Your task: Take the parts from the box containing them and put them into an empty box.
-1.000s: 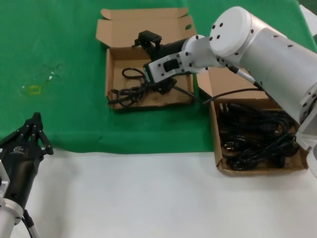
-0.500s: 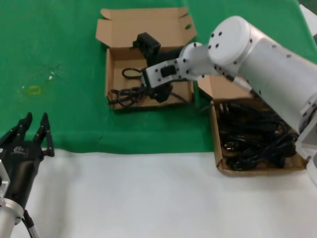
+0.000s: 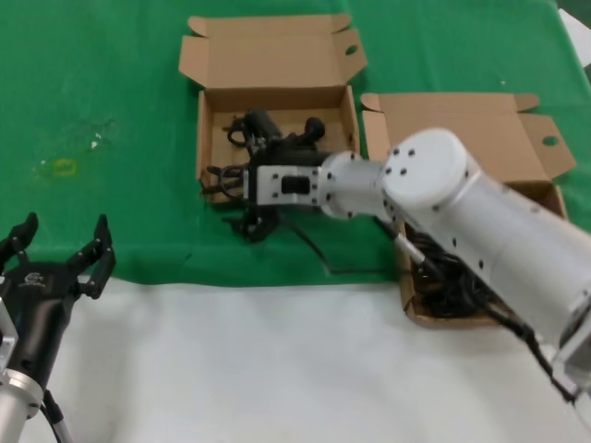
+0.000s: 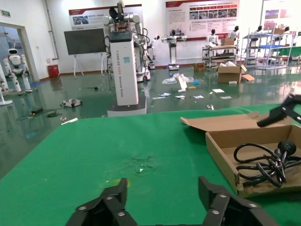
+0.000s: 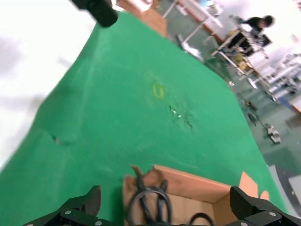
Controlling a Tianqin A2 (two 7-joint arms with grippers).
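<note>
The box with the parts (image 3: 462, 115) stands at the right, and my right arm hides most of it. Tangled black cords (image 3: 443, 281) show at its front. The other box (image 3: 201, 138) lies at the back centre and holds a few black cords (image 3: 231, 180). My right gripper (image 3: 245, 198) is open over that box's front edge, with the cords (image 5: 148, 202) and box (image 5: 197, 188) between its wide-apart fingers. A thin black cord (image 3: 323, 266) trails over the mat towards the right box. My left gripper (image 3: 63, 231) is open and empty at the front left, and in its own view (image 4: 162, 184) it faces the bare mat, with the back box (image 4: 225, 146) off to the right.
A green mat (image 3: 111, 212) covers the far half of the table, and the near half is white (image 3: 277, 369). A small yellow mark (image 3: 63, 167) lies on the mat at the left. Both box lids stand open towards the back.
My right arm has swung down and forward from above the back box to its front edge, now covering more of the right box. My left gripper has opened from shut.
</note>
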